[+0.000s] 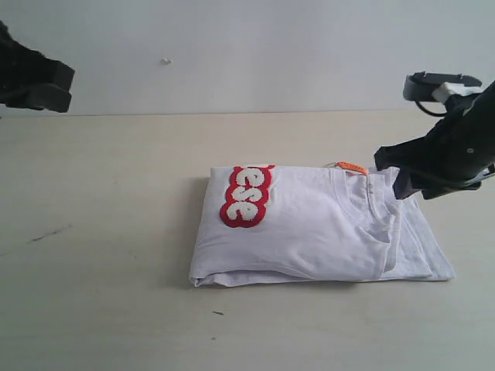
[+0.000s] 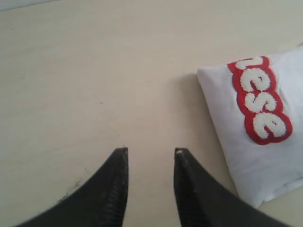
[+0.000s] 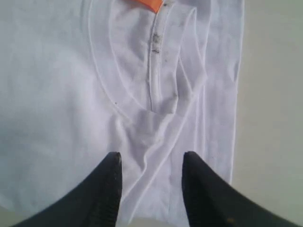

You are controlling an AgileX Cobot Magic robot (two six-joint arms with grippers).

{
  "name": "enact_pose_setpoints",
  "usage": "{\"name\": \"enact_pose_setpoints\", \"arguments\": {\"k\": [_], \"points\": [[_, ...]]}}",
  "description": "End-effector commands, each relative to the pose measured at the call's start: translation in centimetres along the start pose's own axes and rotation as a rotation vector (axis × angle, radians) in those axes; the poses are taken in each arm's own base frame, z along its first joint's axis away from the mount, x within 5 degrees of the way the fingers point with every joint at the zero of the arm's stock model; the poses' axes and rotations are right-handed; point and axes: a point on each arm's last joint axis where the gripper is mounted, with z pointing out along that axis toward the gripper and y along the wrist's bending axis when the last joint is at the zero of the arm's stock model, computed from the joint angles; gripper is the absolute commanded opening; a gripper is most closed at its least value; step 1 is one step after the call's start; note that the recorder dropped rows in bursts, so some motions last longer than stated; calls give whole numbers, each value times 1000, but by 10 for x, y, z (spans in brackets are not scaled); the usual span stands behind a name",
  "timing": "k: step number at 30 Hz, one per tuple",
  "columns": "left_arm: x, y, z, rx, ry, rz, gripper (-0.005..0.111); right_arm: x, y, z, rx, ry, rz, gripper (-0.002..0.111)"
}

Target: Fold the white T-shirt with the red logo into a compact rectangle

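The white T-shirt [image 1: 309, 228] lies folded into a rectangle on the table, its collar and orange neck tag [image 1: 352, 167] toward the right. Only part of the red logo [image 1: 246, 195] shows, wrapping over the far left fold. My right gripper [image 3: 151, 158] hovers open above the shirt's right end [image 3: 142, 94], near the collar, with nothing between its fingers; the arm [image 1: 445, 158] shows at the right. My left gripper [image 2: 150, 153] is open over bare table, apart from the shirt's logo corner [image 2: 258, 106]. The left arm [image 1: 31, 77] sits far back left.
The beige table [image 1: 100, 255] carries a few dark scuff marks at the left. A pale wall runs along the back edge.
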Motion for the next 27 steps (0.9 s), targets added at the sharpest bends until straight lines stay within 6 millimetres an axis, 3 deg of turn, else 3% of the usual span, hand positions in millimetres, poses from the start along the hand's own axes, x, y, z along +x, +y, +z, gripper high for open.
{"name": "enact_pose_setpoints", "arguments": {"k": [1, 5, 14, 23, 27], "points": [[6, -2, -27, -3, -171, -34, 34, -8, -7, 29, 21, -60, 18, 41], [4, -5, -40, 10, -249, -61, 34, -10, -11, 54, 33, -47, 24, 41], [6, -4, -35, 13, -267, -87, 34, -18, -22, 96, 42, 49, 54, 41], [5, -4, -35, 9, -279, -84, 34, -21, -22, 100, 44, 41, 55, 41], [5, -4, -35, 8, -277, -82, 34, -23, -21, 93, 42, 21, 23, 32]]}}
